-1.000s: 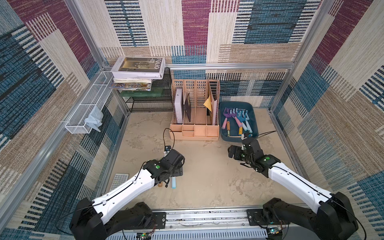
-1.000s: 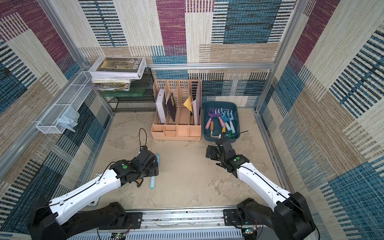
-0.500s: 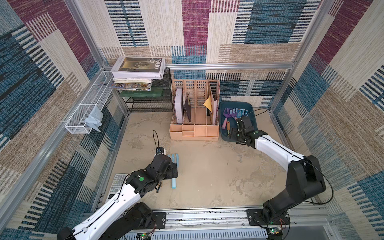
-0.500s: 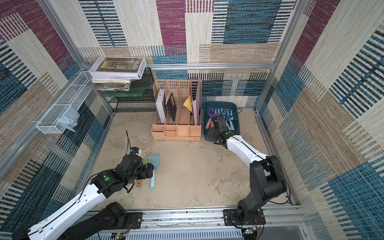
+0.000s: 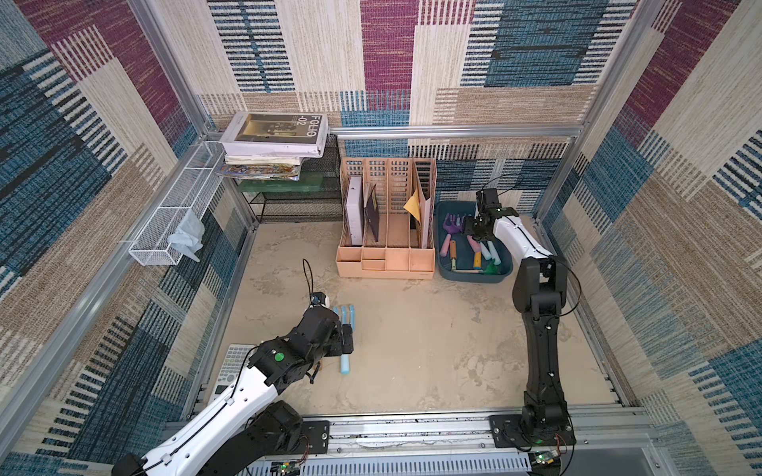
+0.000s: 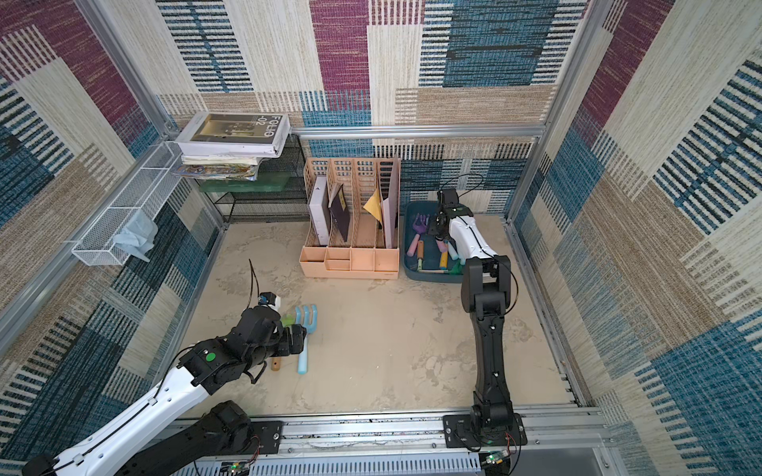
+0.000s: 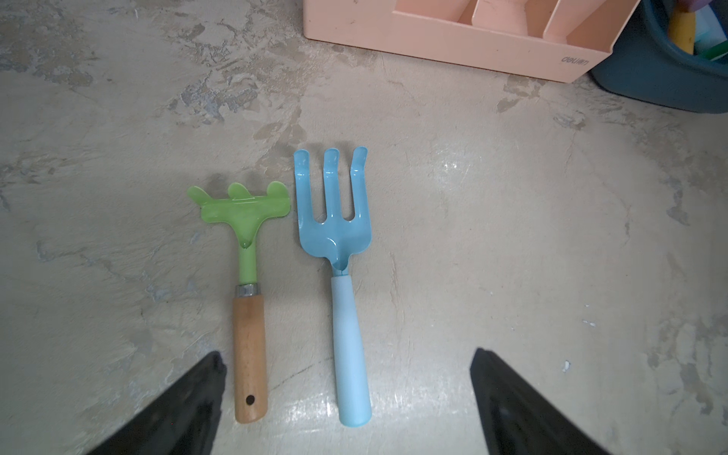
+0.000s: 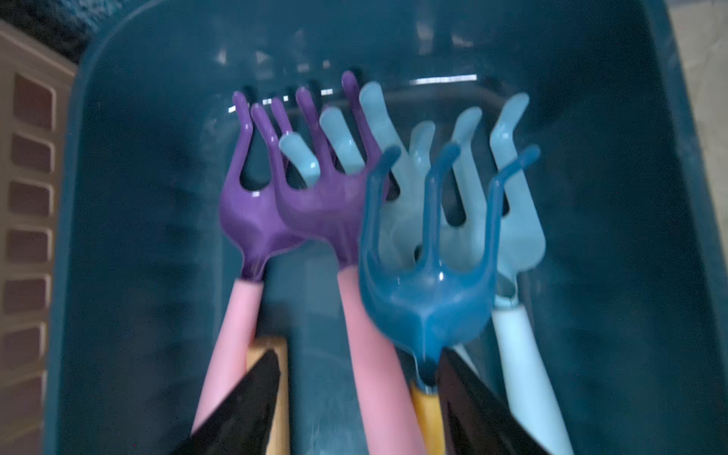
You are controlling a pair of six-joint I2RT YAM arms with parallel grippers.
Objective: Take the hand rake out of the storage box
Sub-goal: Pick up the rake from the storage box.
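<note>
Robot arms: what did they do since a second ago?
The right gripper travelled from the middle of the table into the storage box, where its jaws now stand apart around rake handles. The left gripper, open, drew back, uncovering the light blue rake's head. That rake, the green rake beside it and the file organizer stayed put.

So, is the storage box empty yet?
Not empty. The storage box holds two purple rakes, pale blue rakes and a dark blue rake.
</note>
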